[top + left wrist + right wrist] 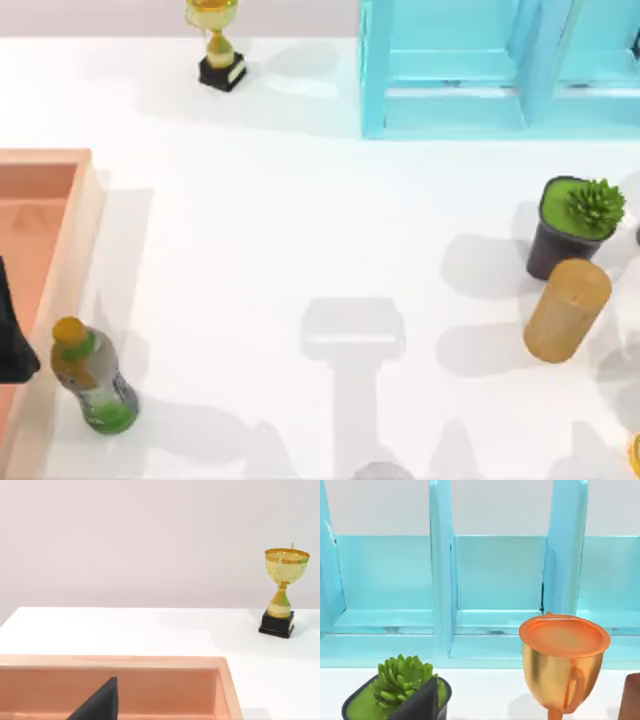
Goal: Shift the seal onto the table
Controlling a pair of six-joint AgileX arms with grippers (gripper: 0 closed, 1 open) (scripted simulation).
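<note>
The seal is out of view. The table (290, 220) is a wide white surface. My left gripper (12, 340) is a dark shape at the far left edge, over the orange-brown wooden tray (60, 200). A dark part of it (100, 704) shows above the tray's inside (165, 690) in the left wrist view. A dark part of my right gripper (420, 704) stands in front of a potted plant (400, 685) in the right wrist view.
A green-and-yellow-capped bottle (92, 378) lies beside the tray's right rim. A gold trophy (215, 45) stands at the back left and a blue shelf unit (500, 70) at the back right. The potted plant (578, 225) and a tan wooden cylinder (566, 310) sit right. An orange-gold cup (562, 665) stands near the shelf.
</note>
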